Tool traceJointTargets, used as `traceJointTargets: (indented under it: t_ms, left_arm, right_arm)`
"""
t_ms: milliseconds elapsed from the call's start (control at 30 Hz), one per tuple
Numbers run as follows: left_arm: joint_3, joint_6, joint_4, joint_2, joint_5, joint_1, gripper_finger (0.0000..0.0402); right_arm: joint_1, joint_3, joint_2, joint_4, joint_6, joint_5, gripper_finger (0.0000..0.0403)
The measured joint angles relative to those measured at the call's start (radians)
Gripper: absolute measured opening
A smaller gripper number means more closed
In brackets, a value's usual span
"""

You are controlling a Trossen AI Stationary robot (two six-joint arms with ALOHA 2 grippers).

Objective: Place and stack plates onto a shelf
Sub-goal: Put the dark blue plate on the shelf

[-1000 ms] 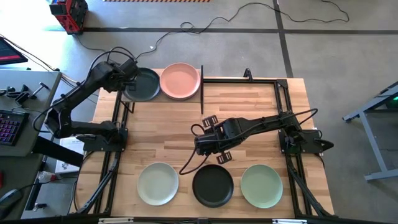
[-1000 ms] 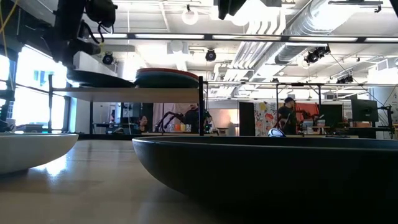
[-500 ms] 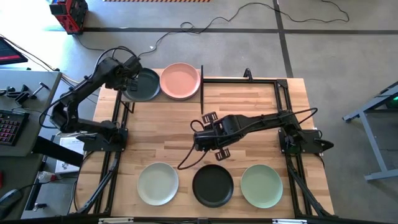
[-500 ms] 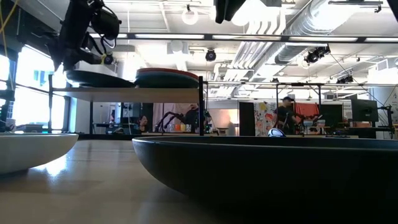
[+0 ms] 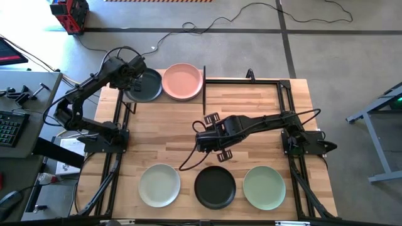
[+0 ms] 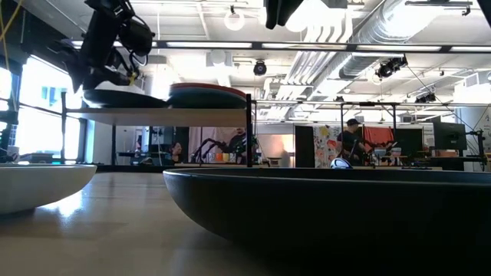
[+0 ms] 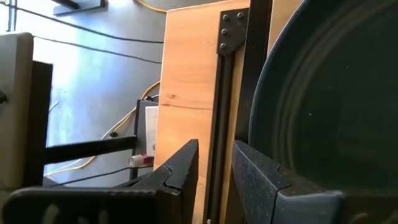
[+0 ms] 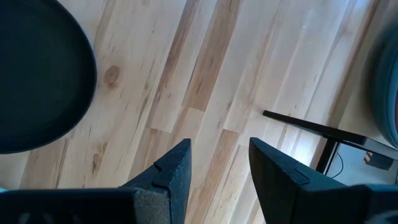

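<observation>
A charcoal plate (image 5: pixel 144 85) lies on the shelf (image 6: pixel 153 116) at the table's far left. Beside it on the shelf stands a stack of plates (image 6: pixel 207 95) with a pink plate (image 5: pixel 182 81) on top. My left gripper (image 5: pixel 130 68) is open at the charcoal plate's left rim, pointing steeply down, with nothing between its fingers (image 7: pixel 214 174). My right gripper (image 5: pixel 211 149) hangs open above mid-table, beyond the black plate (image 5: pixel 215 186). A cream plate (image 5: pixel 159 184) and a sage green plate (image 5: pixel 264 186) lie flat on either side of the black one. My left gripper has one finger (image 7: pixel 267 183) standing right beside the charcoal plate's left rim (image 7: pixel 258 124). I cannot tell whether that finger touches the rim. The plate lies flat on the shelf.
The shelf's black rods (image 5: pixel 204 100) rise at its right end, and a black frame (image 5: pixel 251 80) runs along the table's far right. The tabletop (image 5: pixel 169 135) between shelf and near plates is bare wood. A cable (image 5: pixel 188 164) trails from the right arm.
My left gripper has sunk a little and shifted toward the table's far edge along the charcoal plate's rim, rolling somewhat; the gap between its fingers is unchanged. The plate has stayed on the shelf.
</observation>
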State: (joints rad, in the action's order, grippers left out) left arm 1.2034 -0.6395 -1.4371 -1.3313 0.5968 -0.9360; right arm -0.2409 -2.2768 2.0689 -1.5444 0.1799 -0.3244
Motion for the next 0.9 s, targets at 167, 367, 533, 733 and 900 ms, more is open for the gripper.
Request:
traceJointTargets:
  t_ms: [167,367,533,733,900]
  left_arm:
    - [0.0,0.034,0.01,0.0,-0.008,0.0,0.0078]
    - [0.0,0.049,-0.04,0.023,0.002,0.0,0.0065]
    - [0.0,0.051,-0.04,0.068,-0.007,0.0,0.0066]
    - [0.0,0.08,-0.028,0.159,-0.012,0.0,0.0065]
    - [0.0,0.197,0.032,0.248,-0.024,0.0,0.0065]
  right_arm:
    - [0.0,0.0,0.0,0.002,0.0,0.0,0.0139]
    - [0.005,0.0,0.0,0.0,0.001,-0.001,0.0139]
    - [0.024,0.0,-0.001,-0.025,-0.02,0.0,0.0139]
    - [0.064,0.001,-0.042,-0.02,-0.073,-0.041,0.0139]
    - [0.131,0.001,-0.06,0.011,-0.155,-0.047,0.0139]
